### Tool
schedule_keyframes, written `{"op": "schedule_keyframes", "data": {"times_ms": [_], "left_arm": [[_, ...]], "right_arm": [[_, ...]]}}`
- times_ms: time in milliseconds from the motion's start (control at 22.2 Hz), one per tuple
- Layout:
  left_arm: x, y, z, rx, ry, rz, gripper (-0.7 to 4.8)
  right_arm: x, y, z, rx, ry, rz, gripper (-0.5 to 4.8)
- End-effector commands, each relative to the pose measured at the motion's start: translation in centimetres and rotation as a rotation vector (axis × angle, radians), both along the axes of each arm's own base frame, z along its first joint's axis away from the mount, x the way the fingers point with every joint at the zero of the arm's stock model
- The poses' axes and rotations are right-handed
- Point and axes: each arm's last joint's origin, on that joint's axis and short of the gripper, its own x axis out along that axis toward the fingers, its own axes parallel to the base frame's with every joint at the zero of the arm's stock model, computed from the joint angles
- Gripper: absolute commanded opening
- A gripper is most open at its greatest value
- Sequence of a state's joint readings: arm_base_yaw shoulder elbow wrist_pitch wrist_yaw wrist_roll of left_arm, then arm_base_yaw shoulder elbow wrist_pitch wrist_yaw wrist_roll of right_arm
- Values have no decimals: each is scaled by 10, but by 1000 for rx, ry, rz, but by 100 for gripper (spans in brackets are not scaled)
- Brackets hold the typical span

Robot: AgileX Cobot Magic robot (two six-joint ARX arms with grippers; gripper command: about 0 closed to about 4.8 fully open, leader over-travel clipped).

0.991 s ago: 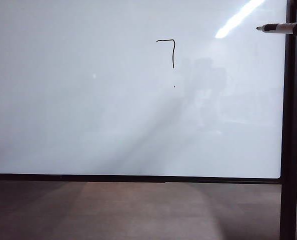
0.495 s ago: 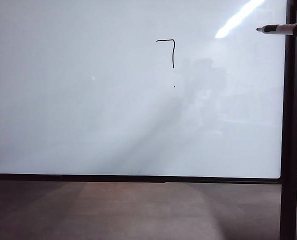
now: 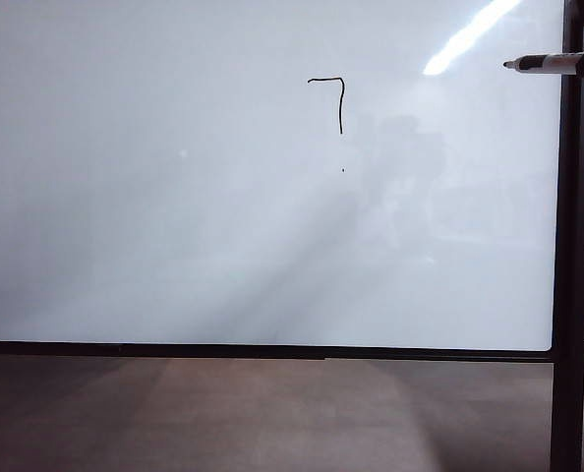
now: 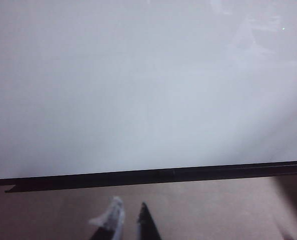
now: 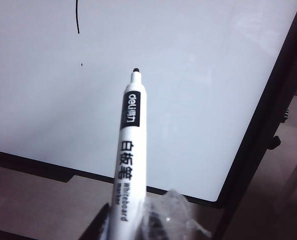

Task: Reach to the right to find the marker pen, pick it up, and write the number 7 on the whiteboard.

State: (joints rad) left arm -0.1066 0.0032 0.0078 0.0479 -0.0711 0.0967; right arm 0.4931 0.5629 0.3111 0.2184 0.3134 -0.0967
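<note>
The right pincer (image 5: 126, 220) grips the marker pen (image 5: 129, 150) at the whiteboard (image 3: 174, 246) edge, barrel level, tip aimed toward the finished number 7 (image 3: 333, 98) well off ahead, while the left pincer (image 4: 128, 222) (nearly closed, empty) hangs low.

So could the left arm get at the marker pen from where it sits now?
Probably not. The left pincer is low, near the whiteboard's bottom edge, while the marker pen is up at the board's top right corner, gripped in the right pincer. Nothing blocks the way.
</note>
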Motion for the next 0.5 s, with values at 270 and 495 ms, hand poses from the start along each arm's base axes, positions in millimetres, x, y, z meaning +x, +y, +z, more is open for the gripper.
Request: {"op": "schedule_keyframes", "data": {"times_ms": [270, 495], "left_arm": [[0, 0, 1, 0, -13, -3, 48], [0, 0, 1, 0, -13, -3, 48]], "right_arm": [[0, 0, 3, 8, -18, 1, 54], [-4, -5, 3, 12, -26, -22, 54]]}}
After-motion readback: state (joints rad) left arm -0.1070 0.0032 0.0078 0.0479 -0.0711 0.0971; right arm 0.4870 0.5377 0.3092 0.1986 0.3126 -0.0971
